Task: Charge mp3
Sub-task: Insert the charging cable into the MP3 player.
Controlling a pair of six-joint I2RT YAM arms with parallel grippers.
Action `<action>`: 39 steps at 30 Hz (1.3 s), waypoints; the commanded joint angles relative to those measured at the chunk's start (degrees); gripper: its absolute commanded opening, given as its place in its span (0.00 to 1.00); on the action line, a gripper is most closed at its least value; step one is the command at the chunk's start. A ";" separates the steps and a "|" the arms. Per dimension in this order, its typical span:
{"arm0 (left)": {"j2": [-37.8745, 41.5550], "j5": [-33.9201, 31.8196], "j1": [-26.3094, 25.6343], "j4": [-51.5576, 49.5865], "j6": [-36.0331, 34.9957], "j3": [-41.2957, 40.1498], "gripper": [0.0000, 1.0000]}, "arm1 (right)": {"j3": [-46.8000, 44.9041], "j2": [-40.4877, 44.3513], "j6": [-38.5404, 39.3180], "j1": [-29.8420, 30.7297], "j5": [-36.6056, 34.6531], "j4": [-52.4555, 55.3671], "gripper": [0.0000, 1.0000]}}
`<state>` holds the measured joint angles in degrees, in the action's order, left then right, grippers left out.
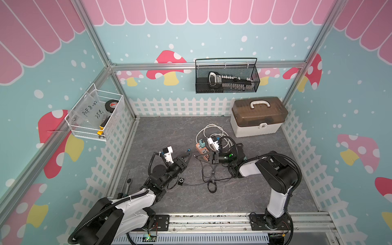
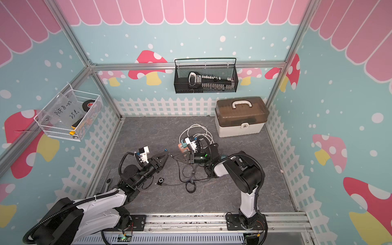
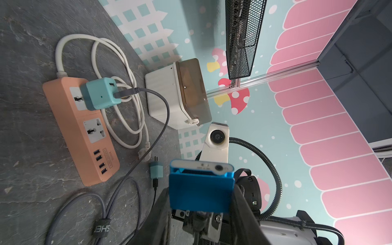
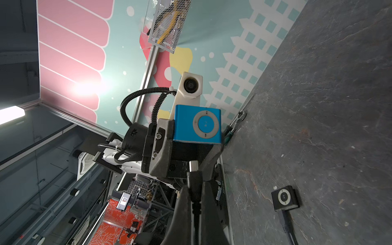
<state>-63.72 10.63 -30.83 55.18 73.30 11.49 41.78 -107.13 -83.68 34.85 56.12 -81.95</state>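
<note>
Grey mat (image 1: 169, 135), blue mp3 (image 4: 197, 124), black mp3 (image 4: 285, 197) (one)

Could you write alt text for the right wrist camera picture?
The left gripper holds a small blue square mp3 player with a grey control ring; the right gripper pinches a black cable plug, metal tip aimed toward it. A second, black mp3 player with a cable attached lies on the grey stone-look tabletop.

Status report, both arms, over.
Left gripper shut on blue mp3 player, held aloft. Right gripper shut on black cable plug, aimed at player, not yet inserted. Nothing between them; black mp3 player lies aside, already cabled.
</note>
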 commanded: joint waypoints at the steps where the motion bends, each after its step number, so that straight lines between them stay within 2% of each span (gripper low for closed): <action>1: -0.63 -2.14 -0.80 4.13 0.54 -0.85 0.00 | 1.29 0.70 -1.69 -0.18 -0.55 -3.60 0.00; 17: -3.87 -5.08 -2.13 9.47 0.79 -1.99 0.00 | 1.13 1.34 -2.09 -0.02 -0.06 -3.56 0.00; 23: -1.83 -6.08 -2.13 1.19 0.54 -0.50 0.00 | 1.20 0.98 -2.08 0.83 1.55 -3.65 0.00; 27: 0.64 -8.64 -2.14 1.12 -0.44 -1.93 0.00 | 0.51 3.04 -2.99 1.04 2.23 -3.57 0.00; 33: 8.48 -10.56 -2.13 -12.33 -5.78 -1.09 0.00 | -0.08 3.77 -5.52 1.06 2.80 -3.58 0.00; 39: 11.96 -13.36 -2.13 -11.36 -9.26 -3.79 0.00 | 0.12 4.90 -8.29 1.01 3.38 -3.58 0.00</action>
<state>-52.69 -0.03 -32.77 45.43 67.18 8.95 41.98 -104.38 -88.86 35.68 58.52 -82.67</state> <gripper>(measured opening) 0.353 0.051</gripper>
